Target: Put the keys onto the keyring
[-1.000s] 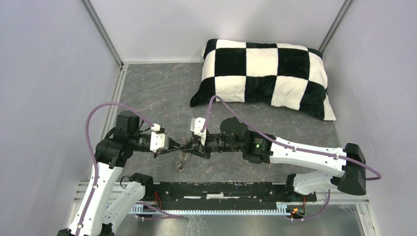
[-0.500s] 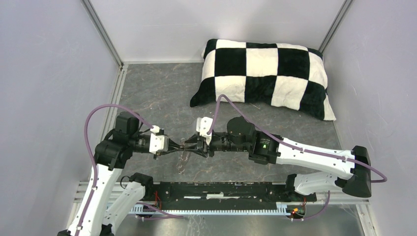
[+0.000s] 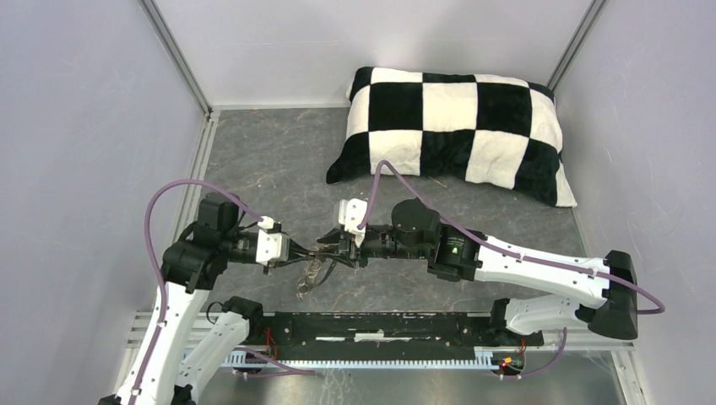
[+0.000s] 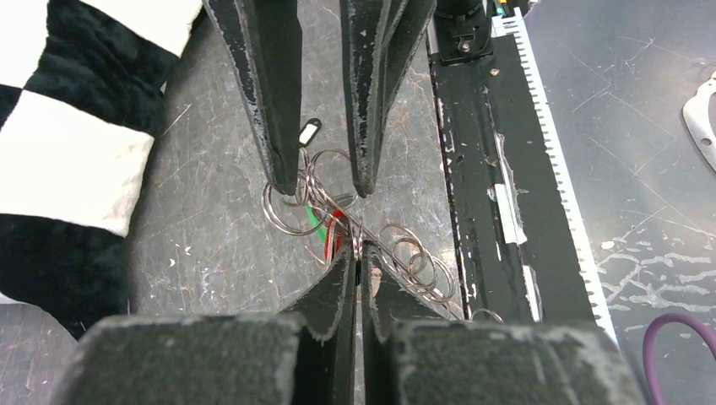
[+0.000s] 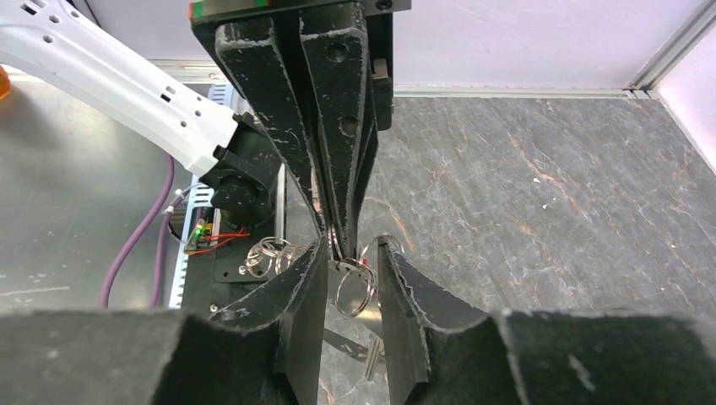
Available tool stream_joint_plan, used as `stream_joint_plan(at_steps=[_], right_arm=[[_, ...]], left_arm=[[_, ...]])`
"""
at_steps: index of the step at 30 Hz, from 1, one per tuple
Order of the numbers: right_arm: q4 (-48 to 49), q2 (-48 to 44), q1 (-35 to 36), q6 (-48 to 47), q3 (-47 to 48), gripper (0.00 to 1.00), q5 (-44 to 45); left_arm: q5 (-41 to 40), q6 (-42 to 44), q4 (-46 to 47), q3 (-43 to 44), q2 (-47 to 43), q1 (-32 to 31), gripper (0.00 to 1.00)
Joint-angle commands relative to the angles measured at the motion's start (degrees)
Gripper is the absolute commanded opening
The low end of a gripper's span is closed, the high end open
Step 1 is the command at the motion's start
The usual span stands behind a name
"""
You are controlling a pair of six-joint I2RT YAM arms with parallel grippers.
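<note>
**A:** Where's the bunch at?

**B:** My left pincer (image 4: 357,253) is clamped shut on the keys (image 4: 331,228), over the counter (image 4: 211,245) by its near edge. My right pincer (image 4: 325,181) faces it from the right with its jaws apart, straddling one loop.

**A:** So which arm's closer?

**B:** Both, really, they're nose to nose. The spare rings (image 4: 414,257) trail off toward the near side, so I reckon the right one does the threading.

I count two claws: my left claw (image 4: 358,253) and my right claw (image 4: 325,184). One tangle of thin silver metal rings (image 4: 314,192), too overlapped to number. Three small plastic tags: one red tag (image 4: 339,229), one green tag (image 4: 316,221), one black oblong tag (image 4: 310,132). One black-and-white checked fabric pillow (image 3: 456,126).
</note>
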Motion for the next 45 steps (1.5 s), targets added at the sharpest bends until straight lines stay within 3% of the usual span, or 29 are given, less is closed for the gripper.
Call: stream_joint_plan(at_steps=[1, 7, 32, 34, 38, 39, 41, 45], right_arm=[[3.1, -0.3, -0.1, 0.8, 0.6, 0.34, -2.4], [1.6, 0.9, 0.1, 0.2, 0.7, 0.32, -2.8], [-0.5, 4.6, 1.1, -1.0, 0.5, 0.3, 3.3], [-0.1, 4.9, 1.4, -0.9, 0.9, 0.26, 3.8], [0.0, 5.4, 1.7, -1.2, 1.3, 0.03, 5.1], [-0.3, 5.1, 1.8, -1.5, 1.3, 0.01, 5.9], [-1.0, 4.4, 1.8, -2.3, 1.3, 0.01, 6.9], [-2.8, 2.9, 1.7, -4.0, 1.2, 0.01, 8.2]], left_arm=[[0.4, 0.0, 0.4, 1.0, 1.5, -0.2, 0.02], [-0.2, -3.0, 0.4, 1.6, 4.1, -0.2, 0.02], [0.8, 0.4, 0.5, 0.4, 0.4, -0.2, 0.02], [1.1, 0.5, 0.6, 0.2, 0.2, -0.2, 0.02], [1.4, 0.7, 0.5, -0.1, 0.4, -0.2, 0.02], [1.3, 0.5, 0.5, -0.1, 0.3, -0.2, 0.02], [0.4, -0.2, 0.6, -0.2, 0.1, -0.2, 0.06], [-3.0, -1.6, 0.1, 0.1, -1.0, -0.2, 0.28]])
